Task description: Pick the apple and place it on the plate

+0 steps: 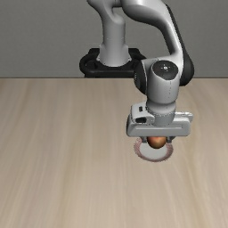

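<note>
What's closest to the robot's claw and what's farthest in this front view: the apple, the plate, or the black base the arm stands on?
Measured from the gripper:
1. apple, right at it, just beneath.
2. plate, directly under the apple.
3. black base, far behind, near the top of the exterior view.

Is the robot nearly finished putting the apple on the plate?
Nearly. Done: the apple is right over the middle of the plate. In hand: the gripper hangs close above the apple, so setting it down looks like the current step. Left: I cannot tell whether the apple rests on the plate yet; the gripper must leave it there and lift away.
</note>
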